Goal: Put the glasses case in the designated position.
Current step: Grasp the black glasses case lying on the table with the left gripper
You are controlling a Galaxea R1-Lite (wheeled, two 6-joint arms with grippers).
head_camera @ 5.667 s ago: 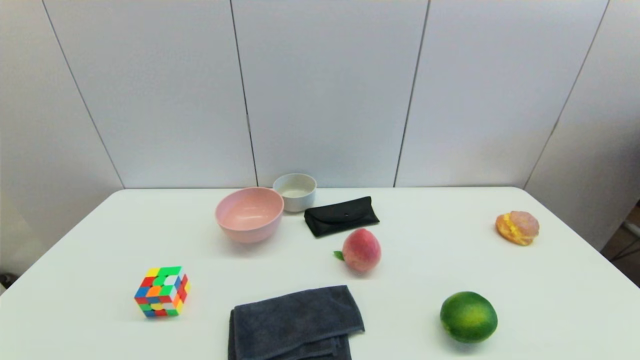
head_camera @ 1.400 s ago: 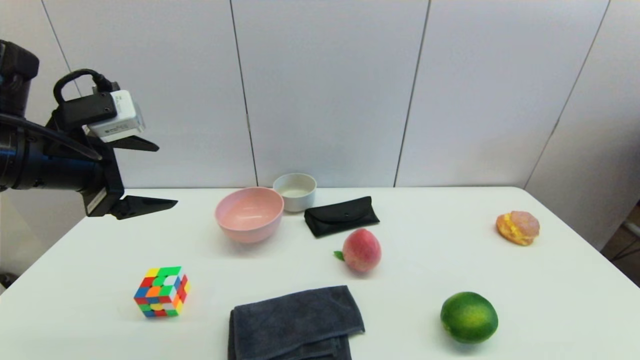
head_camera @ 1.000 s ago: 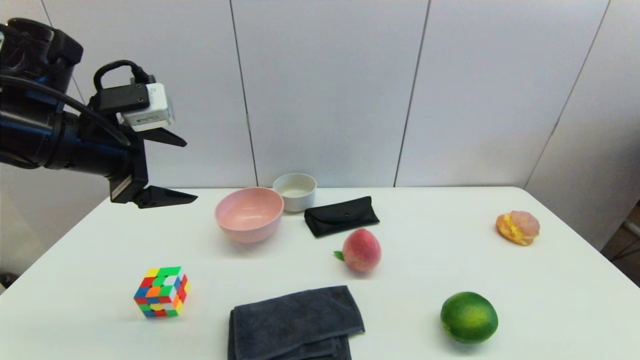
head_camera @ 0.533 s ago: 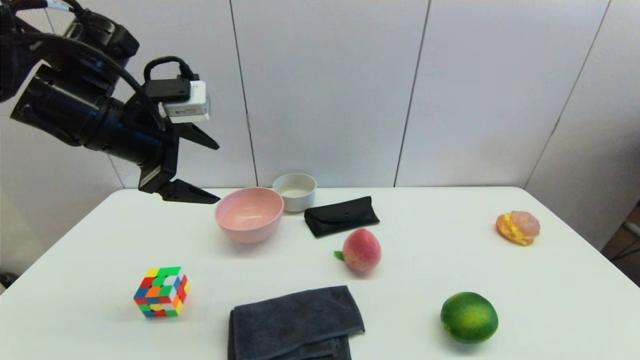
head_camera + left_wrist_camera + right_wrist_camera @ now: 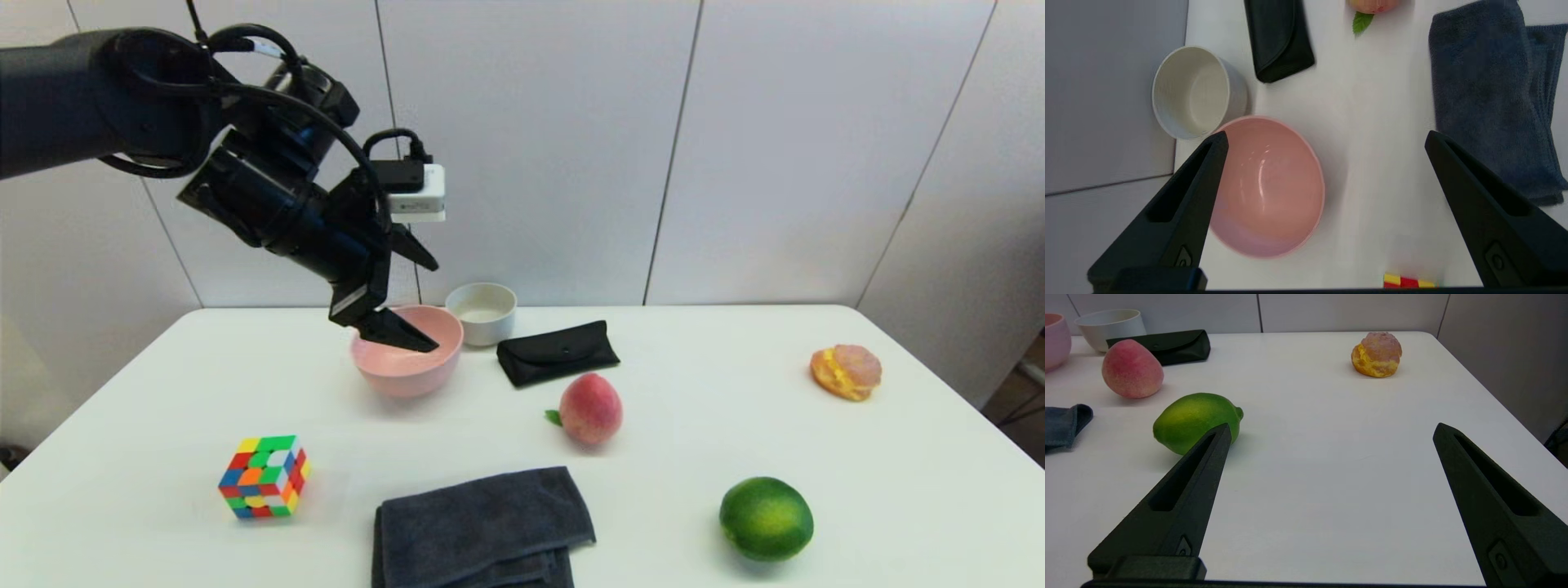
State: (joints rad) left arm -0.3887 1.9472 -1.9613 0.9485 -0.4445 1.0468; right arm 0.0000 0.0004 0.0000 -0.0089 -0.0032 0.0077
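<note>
A: What lies nearest the robot on the white table (image 5: 898,457)?

B: A folded dark grey terry towel (image 5: 482,527) at the near edge, roughly 6 o'clock from the table's middle. A multicoloured puzzle cube (image 5: 264,476) sits at about 8 o'clock, and a round green lime (image 5: 765,517) at about 4 o'clock. The right gripper (image 5: 1331,433) is not in the head view; its own camera shows it low over the near right part of the table, fingers spread wide and holding nothing, with the lime just beyond one fingertip.

A: And further in?

B: A pink-red peach with a small green leaf (image 5: 589,408) stands near the centre. At 3 o'clock, well apart near the right edge, is an orange and pink cream-puff pastry (image 5: 845,371).

A: Where is the case?

B: The flat black soft glasses case with a curved flap and snap button (image 5: 558,353) lies on the table just beyond the peach, at about 12 o'clock from it, untouched. To its 9 o'clock stands a round pink plastic bowl (image 5: 408,359), and a small white cylindrical cup (image 5: 482,313) sits just behind, between bowl and case, close to the wall.

A: The working arm?

B: The left gripper (image 5: 433,304) hangs in the air above the pink bowl, its black fingers (image 5: 1184,204) wide apart and empty, the case ahead of them.
</note>
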